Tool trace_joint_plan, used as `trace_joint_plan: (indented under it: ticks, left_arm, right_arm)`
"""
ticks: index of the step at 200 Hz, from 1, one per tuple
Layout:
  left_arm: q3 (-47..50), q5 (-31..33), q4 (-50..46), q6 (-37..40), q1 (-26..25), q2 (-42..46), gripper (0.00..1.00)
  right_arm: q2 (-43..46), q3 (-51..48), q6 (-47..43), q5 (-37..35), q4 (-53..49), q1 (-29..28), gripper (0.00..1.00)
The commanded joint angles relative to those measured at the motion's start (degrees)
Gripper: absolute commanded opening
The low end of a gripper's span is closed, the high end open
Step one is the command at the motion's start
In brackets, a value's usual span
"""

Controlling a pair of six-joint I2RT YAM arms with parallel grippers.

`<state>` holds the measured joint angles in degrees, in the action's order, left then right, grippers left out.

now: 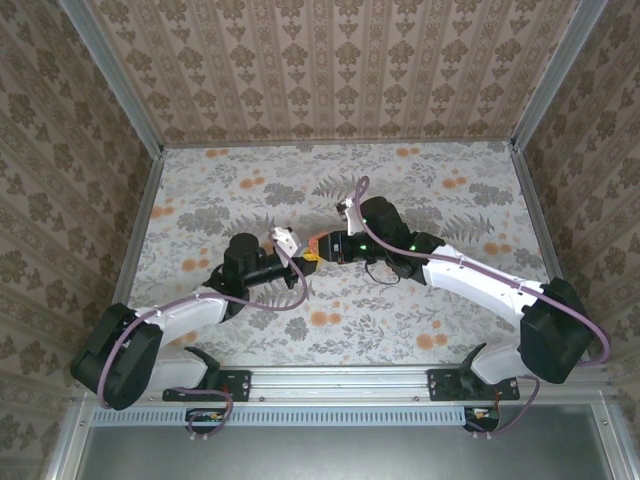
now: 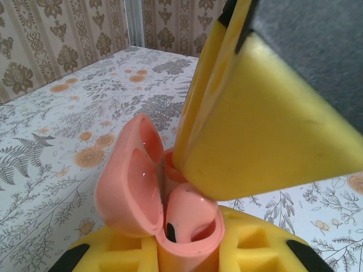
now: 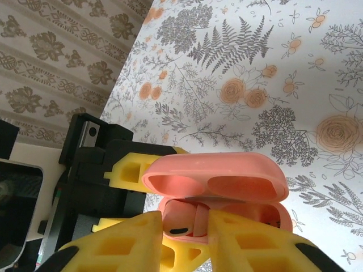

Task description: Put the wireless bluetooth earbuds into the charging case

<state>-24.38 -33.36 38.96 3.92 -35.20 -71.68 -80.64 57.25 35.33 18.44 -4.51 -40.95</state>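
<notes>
The salmon-pink charging case (image 3: 215, 178) is held up off the table with its lid (image 2: 127, 175) swung open. My left gripper (image 2: 187, 254) is shut on the case's lower body, one yellow finger (image 3: 133, 167) on each side. One earbud (image 3: 180, 218), pink with a small black mark, sits in the case's left well (image 2: 190, 215). My right gripper (image 3: 187, 238) hovers right at the case mouth, jaws a little apart with the earbud showing in the gap; its finger (image 2: 255, 124) hides the other well. In the top view both grippers (image 1: 300, 258) (image 1: 320, 250) meet at mid-table.
The floral table (image 1: 400, 190) spreads around the two arms, bounded by patterned walls (image 1: 330, 60) on three sides. The left gripper's black body (image 3: 91, 170) stands close to the left of the case.
</notes>
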Motion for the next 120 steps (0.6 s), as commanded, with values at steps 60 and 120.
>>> trace_joint_plan:
  ticks: [60,120]
  left_arm:
    - [2.97,-0.42,7.54,0.32,-0.31,-1.60,0.15]
    - [3.73,-0.87,7.82,1.50,-0.48,-2.41,0.15]
  right_arm:
    - [6.34,5.28,-3.61,-1.11,-11.19,0.92,0.36]
    - [6.88,10.42,-8.93,-0.92,-33.00,8.63,0.37]
